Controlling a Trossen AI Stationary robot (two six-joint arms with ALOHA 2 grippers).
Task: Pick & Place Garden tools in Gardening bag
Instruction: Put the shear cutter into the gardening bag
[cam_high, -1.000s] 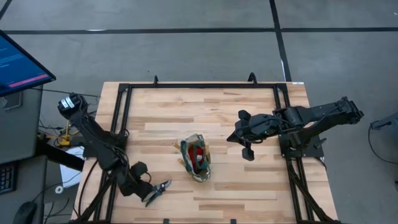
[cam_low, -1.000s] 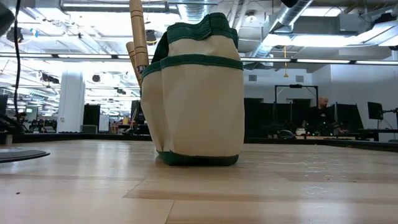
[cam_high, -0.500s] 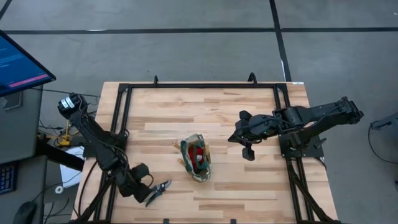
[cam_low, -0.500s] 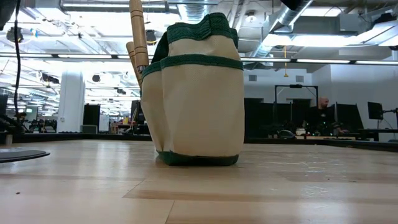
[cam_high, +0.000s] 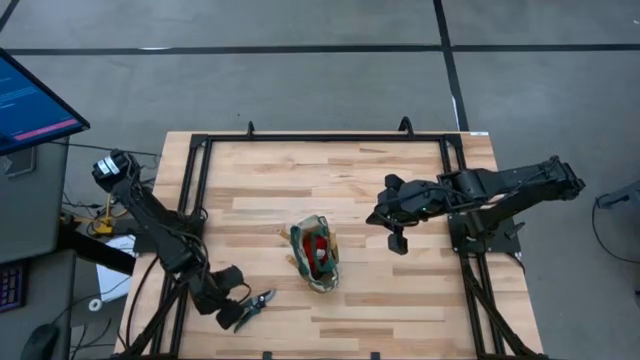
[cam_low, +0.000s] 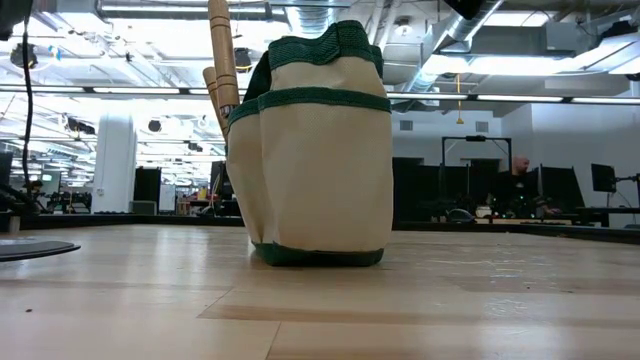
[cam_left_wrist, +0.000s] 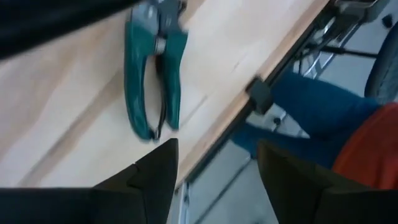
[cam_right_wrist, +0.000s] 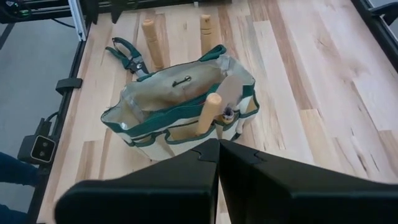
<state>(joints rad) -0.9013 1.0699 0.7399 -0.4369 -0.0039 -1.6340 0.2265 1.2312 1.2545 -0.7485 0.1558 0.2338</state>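
Note:
The gardening bag (cam_high: 316, 256) stands upright on its base in the middle of the table, tan with green edging (cam_low: 315, 150). Wooden tool handles (cam_right_wrist: 208, 114) (cam_low: 222, 60) stick up out of its pockets, and a red item (cam_high: 318, 244) lies inside. The pruning shears (cam_left_wrist: 152, 81), with teal-green handles, lie flat on the wood near the table's near-left corner (cam_high: 262, 299). My left gripper (cam_left_wrist: 214, 180) stands open just short of their handle ends, touching nothing (cam_high: 238, 314). My right gripper (cam_high: 397, 240) hangs shut to the right of the bag, above the table (cam_right_wrist: 217, 155).
A black frame rail (cam_left_wrist: 261, 93) runs along the table edge right beside the shears. Beyond it, below the table, a person's blue-clad leg (cam_left_wrist: 305, 112) shows. A monitor (cam_high: 30, 100) stands off the table's left. Bare wood (cam_high: 330, 175) lies behind the bag.
My left gripper has opened near the pruning shears, rolling its wrist as it did so. The shears still lie flat on the table by the near-left corner. My right arm has kept still.

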